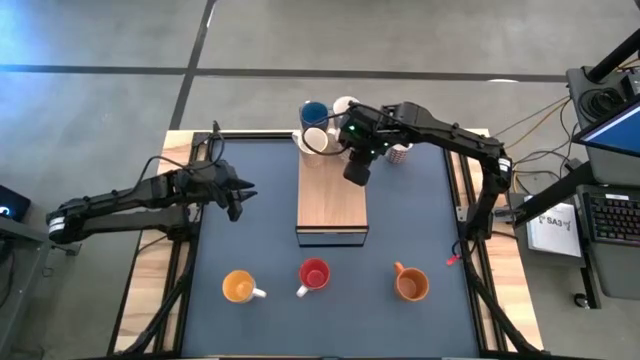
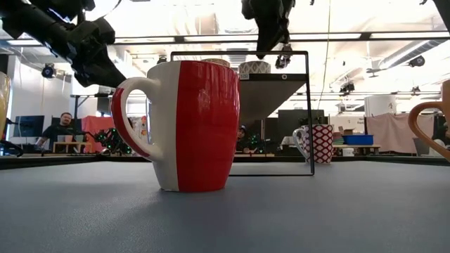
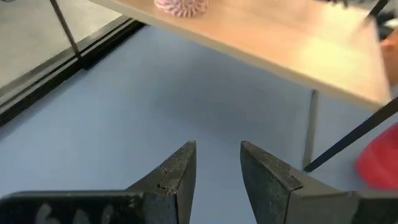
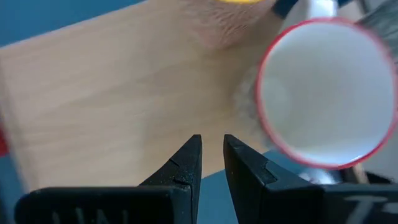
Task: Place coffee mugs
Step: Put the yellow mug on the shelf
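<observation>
Three mugs upright in a row near the wooden board's front end: yellow-orange mug off to the left, red mug straight ahead with white handle, brown-orange mug off to the right. At the board's far end cluster a blue mug, white mugs, and a dark-patterned mug.

The blue-topped table carries a wooden board; yellow-orange mug, red mug and brown-orange mug stand near the board's front end.
</observation>
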Robot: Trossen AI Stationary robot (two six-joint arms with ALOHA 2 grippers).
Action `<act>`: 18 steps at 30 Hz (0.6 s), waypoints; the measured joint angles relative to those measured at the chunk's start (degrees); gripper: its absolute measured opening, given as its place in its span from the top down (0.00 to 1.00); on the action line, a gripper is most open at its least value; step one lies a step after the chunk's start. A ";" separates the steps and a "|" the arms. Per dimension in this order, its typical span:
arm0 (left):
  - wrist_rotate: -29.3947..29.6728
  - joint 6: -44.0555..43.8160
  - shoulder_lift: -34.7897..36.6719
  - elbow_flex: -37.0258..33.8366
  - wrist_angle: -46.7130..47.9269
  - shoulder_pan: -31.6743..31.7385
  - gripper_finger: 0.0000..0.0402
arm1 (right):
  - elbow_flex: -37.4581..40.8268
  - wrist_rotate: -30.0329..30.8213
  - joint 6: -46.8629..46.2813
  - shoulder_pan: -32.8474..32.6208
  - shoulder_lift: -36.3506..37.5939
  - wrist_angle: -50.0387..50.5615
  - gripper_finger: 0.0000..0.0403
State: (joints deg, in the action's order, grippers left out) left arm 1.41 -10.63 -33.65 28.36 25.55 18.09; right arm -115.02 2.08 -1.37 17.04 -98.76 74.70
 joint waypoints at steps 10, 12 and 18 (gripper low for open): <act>-9.94 -12.04 -2.66 -0.72 0.13 -1.53 0.73 | 0.17 -1.04 -5.95 -4.68 -0.03 5.77 0.86; -9.93 -13.22 -3.79 -0.72 0.21 -2.73 0.73 | 0.17 -0.93 -7.33 -5.91 0.06 6.26 0.86; -9.89 -17.96 -6.63 -0.72 -1.10 -10.08 0.73 | 0.37 -0.58 -12.56 -10.11 0.08 8.91 0.86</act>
State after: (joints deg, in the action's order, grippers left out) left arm -8.48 -28.58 -40.28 27.64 24.45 8.00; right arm -114.65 1.50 -13.93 6.92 -98.67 83.61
